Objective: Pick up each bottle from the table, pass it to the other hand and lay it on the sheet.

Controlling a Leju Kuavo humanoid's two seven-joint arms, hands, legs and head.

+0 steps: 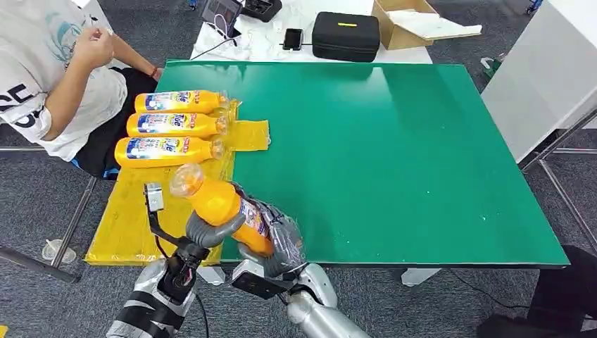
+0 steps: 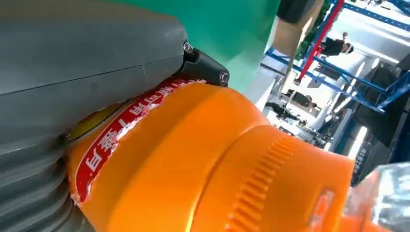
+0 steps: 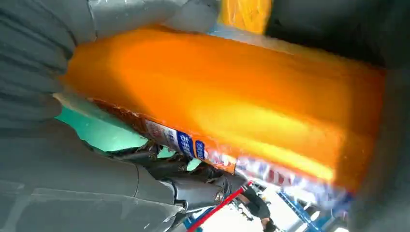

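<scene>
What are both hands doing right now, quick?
Left hand: gripping the neck end of the orange plastic bottle.
Right hand: wrapped around the same bottle's lower body, mid-handover.

Held bottle [image 1: 224,204]: glossy orange plastic w/ ribbed neck, shiny printed label, clear plastic cap at the top. 3 bottles [image 1: 176,127] at the surface's left edge: same glossy plastic. Sheet [image 1: 130,211]: thin yellow plastic, slight sheen. Surface [image 1: 394,155]: smooth green, semi-gloss, reflects light. Left hand [image 1: 211,229] & right hand [image 1: 278,246]: matt grey plastic, ribbed cover. Arms: silver metal.
</scene>
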